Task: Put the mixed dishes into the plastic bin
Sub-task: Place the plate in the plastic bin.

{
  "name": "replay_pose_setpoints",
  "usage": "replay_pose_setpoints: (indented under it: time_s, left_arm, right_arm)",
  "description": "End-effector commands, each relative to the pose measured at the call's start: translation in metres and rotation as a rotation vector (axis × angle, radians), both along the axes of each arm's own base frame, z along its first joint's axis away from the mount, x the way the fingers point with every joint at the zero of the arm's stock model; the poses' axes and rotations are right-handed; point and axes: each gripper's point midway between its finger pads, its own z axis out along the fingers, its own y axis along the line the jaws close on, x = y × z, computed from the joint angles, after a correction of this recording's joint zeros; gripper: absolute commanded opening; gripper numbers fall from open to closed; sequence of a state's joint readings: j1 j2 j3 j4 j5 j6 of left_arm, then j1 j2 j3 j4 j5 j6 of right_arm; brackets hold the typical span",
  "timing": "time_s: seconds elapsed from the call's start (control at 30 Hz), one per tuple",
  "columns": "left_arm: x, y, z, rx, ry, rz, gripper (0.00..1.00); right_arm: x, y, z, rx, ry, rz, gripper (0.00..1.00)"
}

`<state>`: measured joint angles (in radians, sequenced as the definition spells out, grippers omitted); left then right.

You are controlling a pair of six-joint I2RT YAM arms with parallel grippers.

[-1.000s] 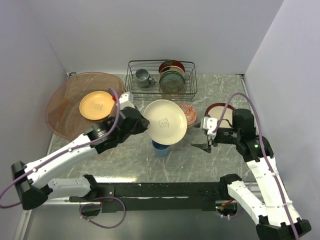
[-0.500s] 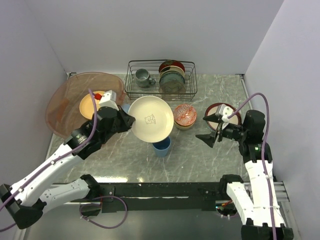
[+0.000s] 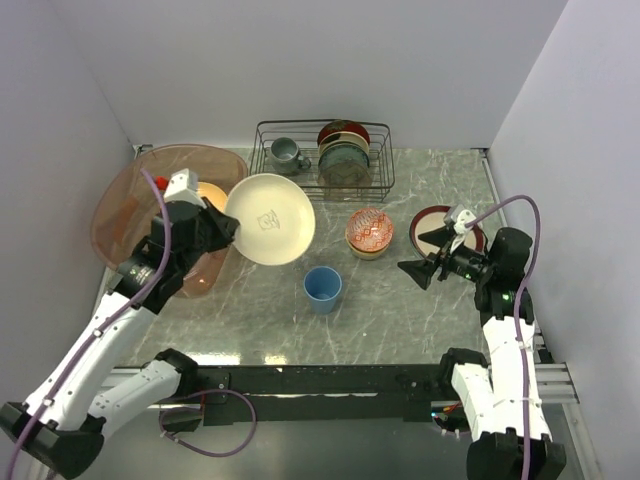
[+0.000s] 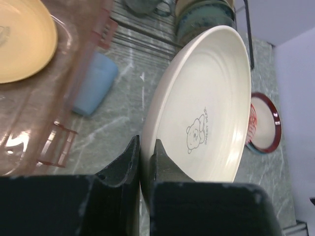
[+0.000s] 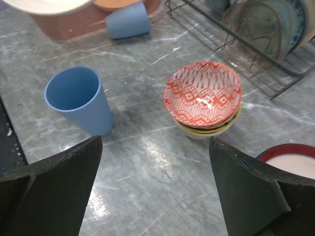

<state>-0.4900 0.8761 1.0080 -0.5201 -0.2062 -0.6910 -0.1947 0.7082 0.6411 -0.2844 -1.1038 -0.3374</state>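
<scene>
My left gripper is shut on the rim of a cream plate with a bear print, held face up over the bin's right rim. In the left wrist view my jaws pinch that plate. The pinkish plastic bin holds the orange-yellow plate. A red-patterned bowl sits stacked on a cream bowl. One light-blue cup stands upright; another lies on its side by the bin. My right gripper is open and empty, left of the dark red plate.
A black wire rack with a grey mug and upright dark plates stands at the back. The dark red plate has a pale centre; no marks show on it. Walls close in on the left, back and right.
My left arm has swung left with the cream plate, from above the blue cup to the bin's right rim. My right arm has moved slightly to the right, still open.
</scene>
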Motion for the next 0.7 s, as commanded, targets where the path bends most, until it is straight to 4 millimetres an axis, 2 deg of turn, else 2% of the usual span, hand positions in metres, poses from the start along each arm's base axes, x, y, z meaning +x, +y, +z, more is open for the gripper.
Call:
replay_pose_setpoints:
  time_s: [0.0,0.03,0.07,0.13,0.17,0.23,0.3,0.33,0.37,0.67]
  left_arm:
    - [0.023,0.028,0.031,-0.048,-0.091,0.054,0.01]
    - [0.027,0.028,0.031,-0.066,-0.088,0.033,0.01]
    - [0.035,0.047,0.031,-0.071,-0.088,0.089,0.01]
    - [0.043,0.053,0.029,-0.101,-0.073,0.081,0.01]
    - [0.049,0.067,0.029,-0.106,-0.072,0.120,0.01]
    - [0.058,0.074,0.026,-0.130,-0.059,0.126,0.01]
    - [0.068,0.092,0.020,-0.148,-0.042,0.171,0.01]
    - [0.070,0.093,0.018,-0.166,-0.033,0.162,0.01]
    - [0.075,0.106,0.018,-0.177,-0.039,0.190,0.01]
    - [0.103,0.157,-0.003,-0.221,0.008,0.291,0.01]
  right_arm:
    - [0.010,-0.007,0.013,-0.021,-0.070,-0.047,0.97]
    - [0.010,-0.008,0.013,-0.022,-0.072,-0.052,0.97]
    - [0.011,-0.009,0.013,-0.025,-0.074,-0.060,0.97]
    - [0.012,-0.010,0.014,-0.032,-0.080,-0.071,0.97]
    - [0.013,-0.012,0.014,-0.037,-0.085,-0.083,0.98]
    - [0.014,-0.013,0.015,-0.042,-0.095,-0.095,0.98]
    - [0.014,-0.014,0.016,-0.044,-0.098,-0.101,0.98]
    - [0.014,-0.014,0.016,-0.045,-0.099,-0.101,0.98]
    - [0.015,-0.015,0.016,-0.045,-0.098,-0.104,0.98]
    - [0.019,-0.018,0.014,-0.055,-0.103,-0.127,1.00]
